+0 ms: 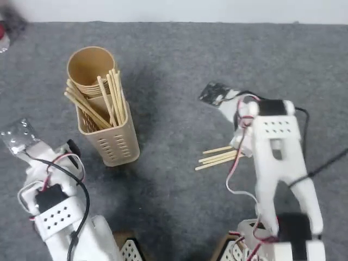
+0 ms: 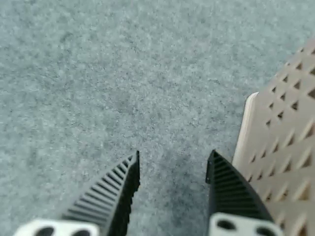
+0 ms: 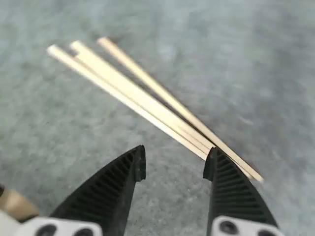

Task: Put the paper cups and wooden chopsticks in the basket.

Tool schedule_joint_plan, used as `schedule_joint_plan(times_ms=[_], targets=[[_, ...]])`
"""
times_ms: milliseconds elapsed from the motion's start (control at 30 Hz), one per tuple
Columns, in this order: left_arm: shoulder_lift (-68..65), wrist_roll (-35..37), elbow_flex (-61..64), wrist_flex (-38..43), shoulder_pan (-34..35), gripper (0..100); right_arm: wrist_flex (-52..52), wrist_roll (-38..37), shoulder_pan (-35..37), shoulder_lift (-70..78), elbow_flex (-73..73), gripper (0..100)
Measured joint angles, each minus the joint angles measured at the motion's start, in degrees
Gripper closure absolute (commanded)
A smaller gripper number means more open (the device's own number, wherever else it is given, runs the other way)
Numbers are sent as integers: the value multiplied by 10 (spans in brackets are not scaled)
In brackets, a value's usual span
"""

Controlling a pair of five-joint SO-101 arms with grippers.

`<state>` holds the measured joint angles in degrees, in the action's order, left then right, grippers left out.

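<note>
The basket (image 1: 117, 144) stands upright on the grey tabletop (image 1: 174, 70), left of centre. It holds stacked paper cups (image 1: 89, 65) at its far end and a bundle of wooden chopsticks (image 1: 111, 92) leaning beside them. A few loose chopsticks (image 1: 217, 156) lie flat right of centre, well apart from the basket. The right end effector (image 3: 174, 162) hangs released just over their near ends, not touching them. The left end effector (image 2: 172, 164) is released too, low over bare tabletop beside the basket wall, toward the near left corner.
</note>
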<state>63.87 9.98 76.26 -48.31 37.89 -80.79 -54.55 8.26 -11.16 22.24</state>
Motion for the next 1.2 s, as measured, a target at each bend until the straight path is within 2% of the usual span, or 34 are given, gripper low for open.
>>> schedule_joint_plan(times_ms=[167, 333, 567, 767, 833, 967, 1033, 1200], targets=[[1, -18, 46, 52, -10, 794, -3, -55, 11, 84, -4, 790], [1, -27, 58, 60, -38, 794, 33, -100, 8, 143, -4, 790], [1, -27, 58, 60, -41, 794, 112, -143, 7, 195, -5, 790], [1, -27, 58, 60, -40, 794, 124, -165, 0, 246, -14, 794], [1, -27, 58, 60, -40, 794, 124, -167, 0, 254, -21, 835], [1, -27, 58, 60, -40, 794, 124, -170, 0, 264, -35, 998], [1, -27, 58, 60, -40, 794, 124, -172, 1, 270, -44, 976], [1, -27, 58, 60, -40, 794, 127, -173, 4, 269, -45, 991]])
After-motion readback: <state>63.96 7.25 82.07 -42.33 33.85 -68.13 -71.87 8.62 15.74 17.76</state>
